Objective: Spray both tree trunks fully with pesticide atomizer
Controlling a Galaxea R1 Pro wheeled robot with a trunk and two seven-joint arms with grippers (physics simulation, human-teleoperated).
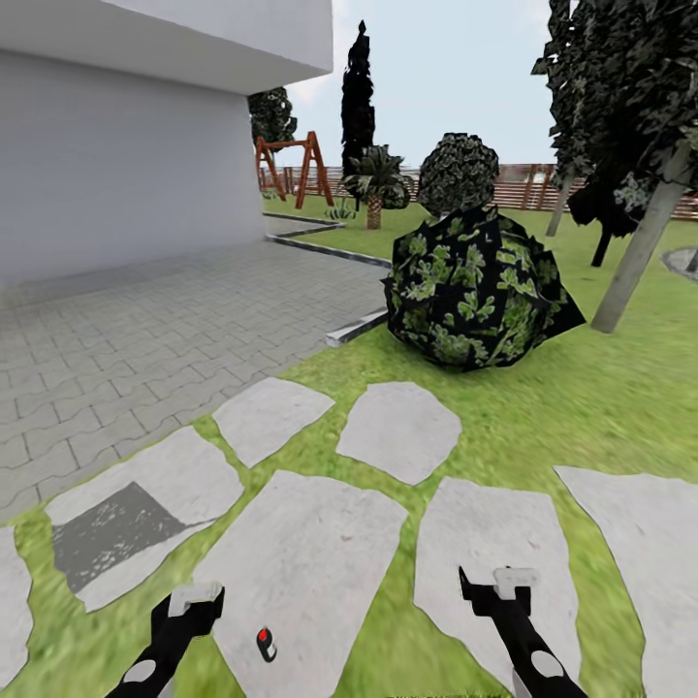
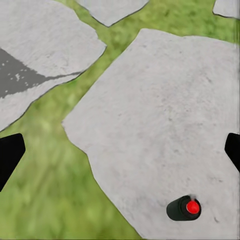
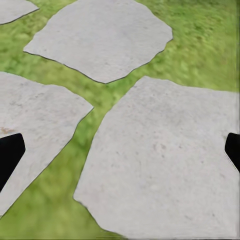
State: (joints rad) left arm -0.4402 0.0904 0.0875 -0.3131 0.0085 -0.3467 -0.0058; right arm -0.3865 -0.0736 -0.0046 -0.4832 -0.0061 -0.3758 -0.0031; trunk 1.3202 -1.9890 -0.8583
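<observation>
The pesticide atomizer [image 1: 265, 644], a small black canister with a red top, stands on a pale stepping stone [image 1: 301, 572] between my two arms, nearer the left one. In the left wrist view the atomizer [image 2: 184, 208] sits low in the frame between the dark fingers [image 2: 9, 155], which are spread wide. My left gripper [image 1: 194, 599] is open and holds nothing. My right gripper [image 1: 499, 586] is also open, over another stone, its fingers [image 3: 9, 152] far apart. A pale tree trunk [image 1: 645, 242] leans at the right, and a thinner trunk [image 1: 559, 206] rises farther back.
A broad-leaved dark bush [image 1: 475, 286] sits ahead on the lawn between me and the trees. Grey paving [image 1: 145, 330] and a house wall [image 1: 116, 165] lie to the left. A wooden fence [image 1: 523, 184] and a swing frame [image 1: 288, 170] close the far side.
</observation>
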